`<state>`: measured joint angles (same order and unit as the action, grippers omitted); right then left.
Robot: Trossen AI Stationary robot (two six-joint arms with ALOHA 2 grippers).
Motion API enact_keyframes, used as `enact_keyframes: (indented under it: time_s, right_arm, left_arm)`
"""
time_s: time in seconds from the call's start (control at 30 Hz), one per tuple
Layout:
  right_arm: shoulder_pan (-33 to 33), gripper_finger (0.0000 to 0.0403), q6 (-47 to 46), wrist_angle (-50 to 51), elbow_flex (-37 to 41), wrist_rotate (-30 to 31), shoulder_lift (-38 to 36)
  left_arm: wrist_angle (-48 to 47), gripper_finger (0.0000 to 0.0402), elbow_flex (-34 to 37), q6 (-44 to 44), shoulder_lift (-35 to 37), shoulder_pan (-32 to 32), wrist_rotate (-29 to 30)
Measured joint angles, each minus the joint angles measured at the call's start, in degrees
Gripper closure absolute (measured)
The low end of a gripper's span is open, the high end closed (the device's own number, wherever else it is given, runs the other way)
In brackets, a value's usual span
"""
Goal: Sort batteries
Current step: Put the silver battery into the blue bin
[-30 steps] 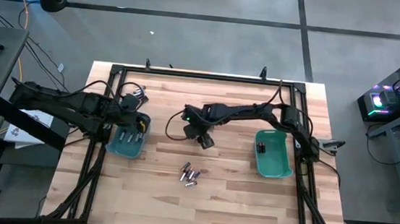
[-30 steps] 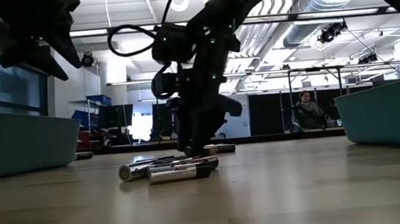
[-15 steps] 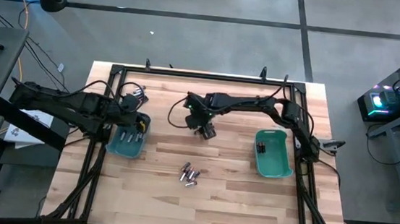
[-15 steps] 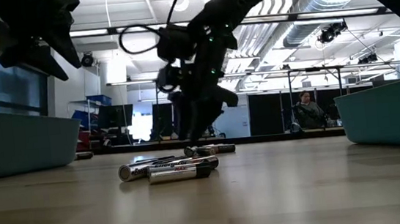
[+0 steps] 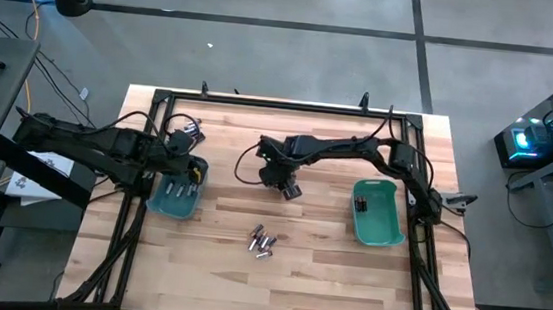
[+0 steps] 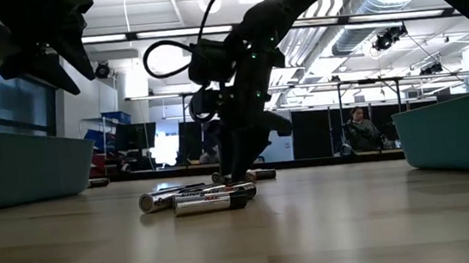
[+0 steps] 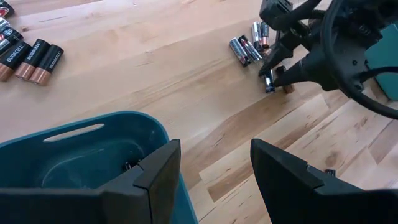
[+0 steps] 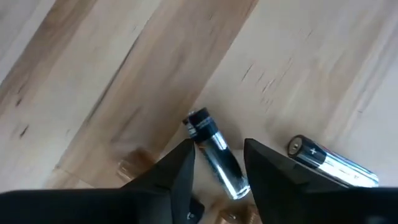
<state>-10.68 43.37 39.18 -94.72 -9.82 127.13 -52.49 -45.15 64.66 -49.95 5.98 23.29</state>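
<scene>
The wooden table (image 5: 206,269) carries everything, with two teal bins set wide apart so each arm has its own drop point: the left bin (image 5: 174,198) at about nine o'clock from the table's centre, the right bin (image 5: 380,216) at about three o'clock. That split suits sorting by type.

The left gripper (image 7: 214,171) hovers over the far right corner of its bin, fingers spread well apart and holding nothing. It looks parked there, waiting.

The right gripper (image 5: 289,186) reaches to just past the table's centre, toward twelve o'clock, tips down at the wood. Its wrist view shows one dark battery (image 8: 217,158) lying flat between the two fingers (image 8: 180,177), which straddle it without yet pinching; my reading is that a grasp is forming. A silvery battery (image 8: 333,165) lies just beside, outside the fingers.

The main cluster of batteries (image 5: 262,241) sits at about six o'clock from the right gripper, near mid-table. I count roughly four or five there, touching one another. A second group (image 7: 31,59) of three dark, copper-ended cells shows in the left wrist view, side by side. The left bin holds a few cells and the right bin at least one; exact counts I cannot tell.
</scene>
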Motion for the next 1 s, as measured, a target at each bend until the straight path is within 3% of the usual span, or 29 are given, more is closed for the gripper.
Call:
enact_keyframes:
  time_s: [0.2,0.43,0.67,0.83,1.0]
  right_arm:
    - [0.14,0.0301,-6.23,0.35,-0.02,-1.80,0.63]
    - [-0.03,0.0384,-17.05,-2.04,0.00,-8.89,0.70]
    - [-0.26,0.0383,-34.02,-18.19,0.09,-20.62,-0.45]
    - [-0.15,0.0383,-44.04,-33.21,0.09,-23.33,-2.60]
    - [-0.52,0.0383,-58.72,-47.85,0.07,-23.88,-5.76]
  left_arm:
    - [0.00,0.0216,0.00,0.00,0.00,0.00,0.01]
    - [-0.08,0.0216,0.00,-0.22,0.08,0.02,-0.10]
    - [-0.09,0.0216,0.00,-0.32,4.10,1.78,1.10]
    - [2.77,0.0216,-0.02,-2.63,9.70,5.13,5.92]
    - [14.94,0.0216,-0.02,-12.13,13.54,7.77,11.15]
